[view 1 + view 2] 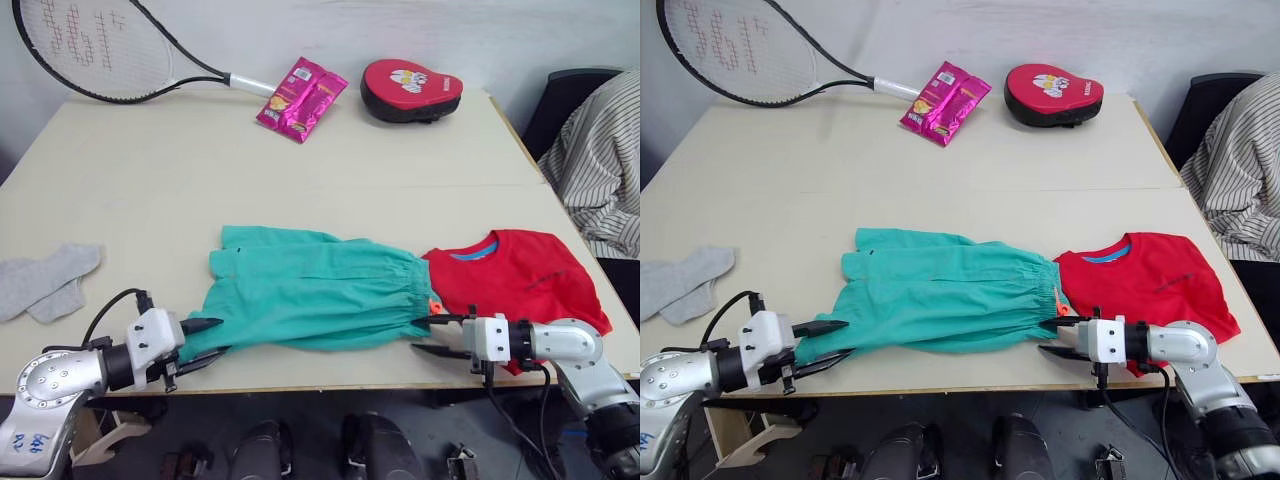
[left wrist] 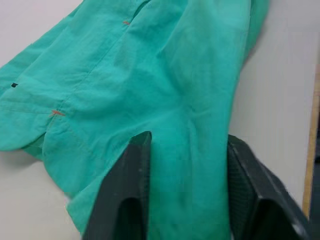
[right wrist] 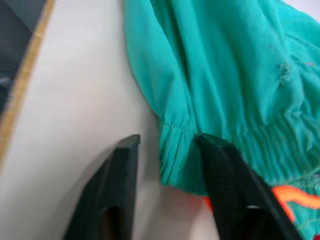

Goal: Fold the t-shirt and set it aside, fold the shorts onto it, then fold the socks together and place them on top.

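Both sets of jaws stand spread. Our left gripper (image 1: pixel 207 341), at the lower left of the head views, straddles the leg hem of the shorts (image 1: pixel 310 288); in the left wrist view the teal cloth runs between the two black fingers (image 2: pixel 125 195) without being pinched. Our right gripper (image 1: pixel 432 335), at the lower right, points at the waist end, and in the right wrist view the gathered waistband corner lies in the gap between its fingers (image 3: pixel 227 172).

The largest thing we see is the table (image 1: pixel 300 170), a pale cream top that spans nearly the whole frame, with a seam crossing it about halfway up and a wood-coloured front edge along the bottom. A light wall rises behind it at the top.

At the right edge a dark chair (image 1: pixel 565 105) carries a striped cloth (image 1: pixel 605 165).

The shorts lie flat at lower centre, waist towards the right, an orange drawstring tip (image 1: pixel 435 303) showing at the waist. Their waist overlaps the t-shirt (image 1: pixel 520 275), which lies folded at the lower right near the table's front corner, blue collar band up.

A tennis racket (image 1: pixel 95 45) rests at the upper left, its handle pointing towards centre. A red padded mitt (image 1: pixel 410 88) sits at upper centre-right, with a pink snack packet (image 1: pixel 300 97) just left of it.

The socks (image 1: pixel 45 282) lie together at the left edge, well apart from the shorts.
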Robot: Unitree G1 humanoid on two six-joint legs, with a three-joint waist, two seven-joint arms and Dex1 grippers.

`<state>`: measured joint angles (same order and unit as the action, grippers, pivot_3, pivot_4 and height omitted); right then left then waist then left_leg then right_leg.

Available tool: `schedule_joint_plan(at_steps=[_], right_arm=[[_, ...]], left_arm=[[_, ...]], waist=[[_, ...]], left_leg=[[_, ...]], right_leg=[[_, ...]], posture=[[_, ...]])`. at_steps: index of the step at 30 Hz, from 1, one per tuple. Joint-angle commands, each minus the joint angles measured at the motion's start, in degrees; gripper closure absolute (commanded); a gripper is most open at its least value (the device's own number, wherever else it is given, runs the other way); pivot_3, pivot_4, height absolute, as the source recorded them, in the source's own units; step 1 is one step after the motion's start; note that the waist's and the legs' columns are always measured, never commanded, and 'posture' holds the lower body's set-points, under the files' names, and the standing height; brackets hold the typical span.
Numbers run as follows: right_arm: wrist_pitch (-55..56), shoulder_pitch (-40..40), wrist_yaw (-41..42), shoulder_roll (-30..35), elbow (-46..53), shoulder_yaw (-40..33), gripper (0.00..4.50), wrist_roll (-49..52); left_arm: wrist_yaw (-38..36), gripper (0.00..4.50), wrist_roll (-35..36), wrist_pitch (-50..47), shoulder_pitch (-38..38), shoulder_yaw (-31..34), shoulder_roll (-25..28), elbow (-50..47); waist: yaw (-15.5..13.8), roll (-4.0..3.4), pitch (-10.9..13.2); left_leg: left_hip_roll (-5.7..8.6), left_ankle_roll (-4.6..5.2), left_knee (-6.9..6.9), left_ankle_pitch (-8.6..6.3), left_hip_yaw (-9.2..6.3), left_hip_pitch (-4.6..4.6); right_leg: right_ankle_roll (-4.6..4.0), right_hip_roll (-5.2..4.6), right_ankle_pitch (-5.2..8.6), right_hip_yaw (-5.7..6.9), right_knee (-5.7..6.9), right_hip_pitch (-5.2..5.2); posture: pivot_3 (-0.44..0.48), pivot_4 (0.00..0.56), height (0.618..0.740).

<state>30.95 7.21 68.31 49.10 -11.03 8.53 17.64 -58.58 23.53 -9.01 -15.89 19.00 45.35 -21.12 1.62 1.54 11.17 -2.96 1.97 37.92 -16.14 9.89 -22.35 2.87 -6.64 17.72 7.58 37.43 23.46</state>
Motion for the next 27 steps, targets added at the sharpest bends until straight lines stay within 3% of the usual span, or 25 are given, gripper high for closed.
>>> schedule_joint_plan(at_steps=[1,3,6,8,11,14,18,21,25,27], right_arm=[[-13.07,-3.94,1.05,3.82,11.54,-5.87,1.95,11.37],[-23.06,-6.60,0.66,6.16,18.73,-9.12,1.95,19.75],[-35.83,-6.33,-4.93,6.33,27.56,-12.24,2.59,29.33],[-38.37,-3.60,-8.79,3.21,30.39,-10.04,3.35,26.80],[-37.01,2.15,-17.60,-6.95,30.23,-2.59,4.39,14.46],[-34.90,5.80,-23.24,-14.45,27.30,3.12,4.49,3.32],[-33.04,8.48,-30.90,-24.43,21.95,8.85,4.49,-7.24],[-31.17,8.44,-32.50,-26.78,18.85,11.18,4.49,-12.81],[-29.10,7.84,-37.72,-29.33,14.09,11.34,4.49,-18.58],[-27.47,6.64,-42.60,-28.33,12.97,7.36,4.49,-21.60]], left_arm=[[-5.91,2.32,11.00,-6.61,-1.43,7.46,3.95,-2.92],[-7.55,2.32,16.44,-11.14,-0.23,10.10,6.27,-3.10],[-6.54,2.90,21.33,-15.68,6.85,9.09,7.42,-0.64],[-5.59,3.59,19.75,-15.45,12.54,4.71,6.08,1.40],[-5.68,4.48,12.25,-11.52,21.18,-7.02,1.45,4.70],[-4.09,4.50,6.11,-7.54,26.69,-14.30,-3.93,9.83],[3.60,4.50,-6.62,2.98,33.33,-21.46,-12.61,22.64],[7.67,4.50,-11.11,6.98,35.65,-22.54,-15.44,28.31],[12.01,4.50,-11.51,2.32,36.52,-22.14,-18.29,30.50],[15.85,4.50,-14.93,0.57,35.89,-22.76,-18.11,32.22]], waist=[[-0.07,-0.08,0.04],[-0.17,-0.21,0.08],[-0.26,-0.24,0.08],[-0.38,-0.25,0.06],[-0.42,-0.27,-0.17],[-0.37,-0.28,-0.18],[-0.12,-0.27,-0.18],[0.03,-0.25,-0.19],[-0.02,-0.22,-0.20],[-0.02,-0.22,-0.20]], left_leg=[[-0.01,-0.06,0.00,-0.04,0.00,-0.02],[-0.01,-0.20,-0.03,-0.13,-0.03,0.02],[-0.01,-0.18,-0.04,-0.14,-0.08,0.03],[-0.01,-0.18,-0.04,-0.13,-0.13,0.02],[0.03,-0.22,-0.12,-0.12,-0.09,0.05],[0.12,-0.58,-0.29,0.09,0.03,-0.13],[0.14,-0.29,-0.32,0.29,0.15,-0.25],[0.14,-0.26,-0.28,0.30,0.15,-0.28],[0.14,-0.18,-0.21,0.31,0.12,-0.25],[0.14,-0.18,-0.21,0.33,0.10,-0.22]], right_leg=[[-0.02,0.00,0.02,0.00,0.02,0.02],[-0.04,0.00,0.02,0.01,0.00,0.01],[-0.08,0.00,0.04,0.01,0.01,-0.01],[-0.09,0.00,0.04,0.01,0.00,-0.01],[-0.08,0.03,0.03,0.03,-0.08,-0.04],[-0.03,0.03,0.01,-0.01,-0.06,0.21],[0.00,0.12,0.03,0.00,-0.08,0.33],[0.01,0.14,0.03,0.00,-0.05,0.34],[0.07,0.10,-0.01,-0.01,-0.01,0.29],[0.09,0.09,-0.02,-0.02,0.01,0.26]], posture=[[0.000,0.150,0.740],[0.000,0.150,0.740],[0.000,0.150,0.740],[0.000,0.150,0.740],[0.000,0.150,0.740],[0.000,0.150,0.740],[0.000,0.150,0.740],[0.000,0.150,0.740],[0.000,0.150,0.740],[0.000,0.150,0.740]])
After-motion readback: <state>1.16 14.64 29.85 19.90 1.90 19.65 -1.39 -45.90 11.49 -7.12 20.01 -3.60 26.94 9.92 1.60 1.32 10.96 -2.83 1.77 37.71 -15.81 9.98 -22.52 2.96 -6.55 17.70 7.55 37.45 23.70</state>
